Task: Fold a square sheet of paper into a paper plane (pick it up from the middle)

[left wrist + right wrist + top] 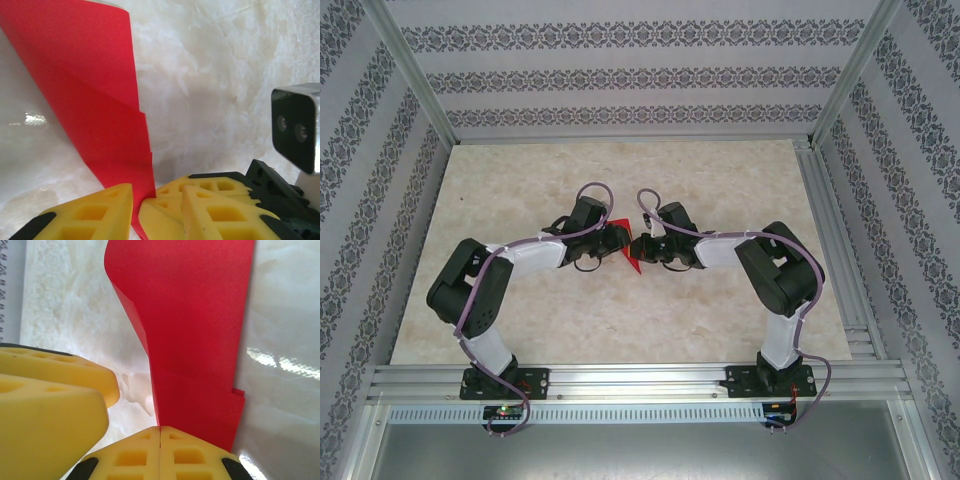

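The red sheet of paper (624, 228) is folded into layers and stands on edge between the two grippers, above the middle of the table. In the right wrist view the folded paper (190, 340) rises from my right gripper (160, 429), whose yellow pads are pressed together on its lower edge. In the left wrist view the paper (100, 100) passes down between the spread pads of my left gripper (157, 189). The right gripper's fingertips (200, 186) also reach into that gap. My left gripper's fingers (50, 390) stand beside the paper, apart from it.
The marbled tabletop (520, 190) lies below both grippers, with patterned walls behind and at both sides. A metal rail (640, 378) runs along the near edge by the arm bases. The right wrist's black camera block (295, 125) hangs close to my left gripper.
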